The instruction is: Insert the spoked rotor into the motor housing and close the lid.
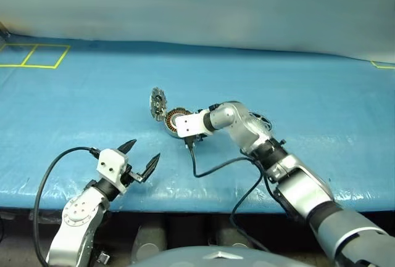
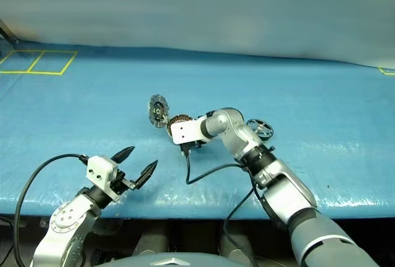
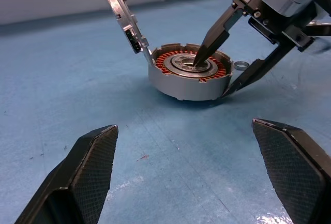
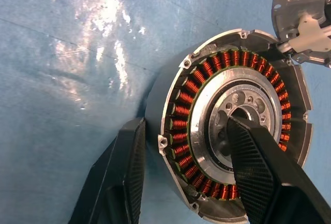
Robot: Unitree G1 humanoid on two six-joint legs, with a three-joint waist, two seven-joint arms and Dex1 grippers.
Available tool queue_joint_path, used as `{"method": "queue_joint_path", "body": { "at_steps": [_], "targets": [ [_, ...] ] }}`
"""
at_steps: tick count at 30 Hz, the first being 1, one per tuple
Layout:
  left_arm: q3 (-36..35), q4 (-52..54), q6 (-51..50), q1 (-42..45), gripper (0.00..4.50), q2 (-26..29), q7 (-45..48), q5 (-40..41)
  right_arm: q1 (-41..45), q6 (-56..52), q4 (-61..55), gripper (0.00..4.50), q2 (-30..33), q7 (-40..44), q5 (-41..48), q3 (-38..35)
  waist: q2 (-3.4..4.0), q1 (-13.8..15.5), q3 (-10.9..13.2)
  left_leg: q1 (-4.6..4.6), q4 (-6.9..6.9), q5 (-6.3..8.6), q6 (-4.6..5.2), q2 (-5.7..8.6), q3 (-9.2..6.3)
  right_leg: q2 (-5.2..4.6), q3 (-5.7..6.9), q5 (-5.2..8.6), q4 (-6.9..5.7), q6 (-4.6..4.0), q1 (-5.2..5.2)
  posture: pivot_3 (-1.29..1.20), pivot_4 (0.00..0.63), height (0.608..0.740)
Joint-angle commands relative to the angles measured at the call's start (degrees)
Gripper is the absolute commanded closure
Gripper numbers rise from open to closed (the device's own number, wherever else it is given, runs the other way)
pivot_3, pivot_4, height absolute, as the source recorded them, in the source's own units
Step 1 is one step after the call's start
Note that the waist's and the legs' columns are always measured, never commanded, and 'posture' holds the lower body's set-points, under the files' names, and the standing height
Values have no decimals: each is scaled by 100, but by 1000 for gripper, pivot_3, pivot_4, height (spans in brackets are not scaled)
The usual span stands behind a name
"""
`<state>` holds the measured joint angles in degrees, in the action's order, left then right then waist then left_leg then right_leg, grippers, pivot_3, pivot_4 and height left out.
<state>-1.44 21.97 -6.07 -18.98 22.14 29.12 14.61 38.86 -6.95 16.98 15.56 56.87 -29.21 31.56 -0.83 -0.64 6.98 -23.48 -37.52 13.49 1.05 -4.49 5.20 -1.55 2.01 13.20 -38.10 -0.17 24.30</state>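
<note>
At the left, near the front edge of the blue counter [image 1: 74, 100], the left pincer [image 1: 143, 158] hovers with fingers spread wide, holding nothing. Toward the centre, the lid [image 1: 158, 103] stands upright, hinged to the motor housing [image 3: 189, 74]. Straddling that housing's wall, the right pincer [image 3: 220, 71] has one finger inside the central bearing and one outside, partly closed. Farther right, behind the arm, lies the spoked rotor [image 2: 260, 128].

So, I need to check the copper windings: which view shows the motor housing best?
The right wrist view: the motor housing faces the camera, windings nearly all visible. The left wrist view shows it side-on; in the eye views it is small.
</note>
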Motion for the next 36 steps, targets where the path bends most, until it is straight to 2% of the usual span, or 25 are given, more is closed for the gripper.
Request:
{"method": "queue_joint_path", "body": {
  "at_steps": [1, 7, 15, 21, 27, 29, 32, 35, 36],
  "targets": [
    [28, 25, -44, 92, 0, 44, 69, -3, -972, -888, -727, 2491, 200, 113, -270, 306, -3, 4, -9, 11, 0, 1, -1, 0, -2, -2, 3, 14, 1, 16, 4, 0, 150, 740],
    [99, 47, -149, 147, 0, 85, 132, -38, -2016, -2040, -2086, 2491, 285, -74, -742, 324, -24, 24, -24, 34, 0, 7, -10, 2, -4, -17, 5, 20, 6, 22, -8, 0, 150, 740],
    [166, 40, -195, 170, 0, 137, 190, -46, -2477, -2908, -3088, 2491, 294, -49, -963, 417, -26, 83, -24, 28, 8, 10, -9, 10, -14, -52, 18, 24, 23, 24, -9, 0, 150, 740],
    [233, -37, -244, 308, 0, 154, 273, -40, -2322, -3514, -3665, 506, -222, -413, -909, 239, -23, 82, -13, -8, 11, 10, -7, 11, -24, -48, 29, 30, 25, 21, 22, 0, 150, 740],
    [274, -114, -285, 436, 0, 165, 383, -12, -1936, -4620, -4842, 506, -575, -139, -513, -188, -26, 30, 3, -36, 10, 10, -7, 8, -25, -10, 24, 29, 20, 20, 22, 0, 150, 740],
    [281, -129, -313, 473, 0, 167, 419, -4, -1810, -4965, -5315, 506, -485, 128, -152, -408, -24, 7, 11, -36, 10, 10, -7, 6, -26, -6, 25, 30, 19, 19, 23, 0, 150, 740],
    [309, -175, -358, 563, 0, 193, 479, -14, -1696, -5437, -5966, 506, -196, 602, 640, -991, -23, 5, 19, -33, 10, 10, -8, 5, -33, -7, 29, 31, 24, 19, 24, 0, 150, 740],
    [299, -196, -378, 628, 0, 204, 523, 8, -1690, -5602, -6063, 506, -198, 548, 1333, -1696, -25, -1, 39, -30, 10, 11, -9, 6, -38, -10, 35, 32, 28, 17, 30, 0, 150, 740],
    [299, -204, -374, 646, 0, 212, 544, 12, -1757, -5307, -5910, 506, -90, 414, 1456, -1890, -25, -3, 42, -30, 10, 11, -9, 6, -37, -10, 34, 32, 27, 17, 26, 0, 150, 740]
  ]
}}
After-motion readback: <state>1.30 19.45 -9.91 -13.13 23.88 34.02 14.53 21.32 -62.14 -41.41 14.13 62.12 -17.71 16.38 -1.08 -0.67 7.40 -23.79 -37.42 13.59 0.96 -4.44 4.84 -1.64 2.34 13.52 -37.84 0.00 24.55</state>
